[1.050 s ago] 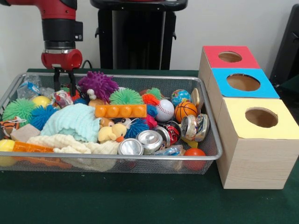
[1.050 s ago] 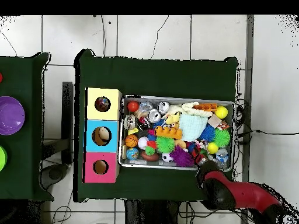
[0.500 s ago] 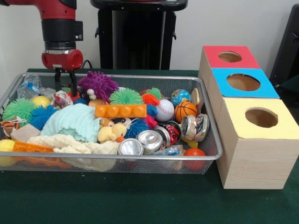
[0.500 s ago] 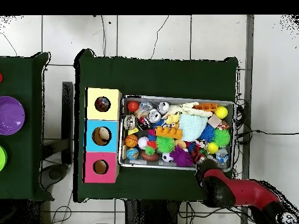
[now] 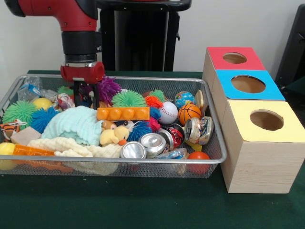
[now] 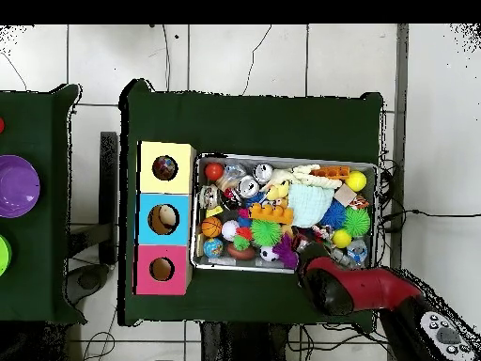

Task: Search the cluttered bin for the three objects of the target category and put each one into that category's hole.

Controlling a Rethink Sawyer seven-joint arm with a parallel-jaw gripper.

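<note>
1. We see the gripper (image 5: 87,98) low in the bin (image 5: 217,143), at its back left in the front view.
2. Its two black fingers (image 5: 96,98) are a little apart, with nothing held between them that we can see.
3. The purple toy (image 5: 108,88) sits just beside the fingers, partly hidden by the red arm (image 5: 78,12).
4. The orange bar (image 5: 123,113) and the blue cloth (image 5: 76,124) lie in front of the gripper.
5. The baseball (image 5: 167,112) and basketball (image 5: 189,113) sit side by side near the bin's right end.
6. The boxes (image 5: 259,143) stand to the right of the bin, with red, blue and yellow tops, each with a hole.
7. From above, we see something inside the yellow box's hole.
</note>
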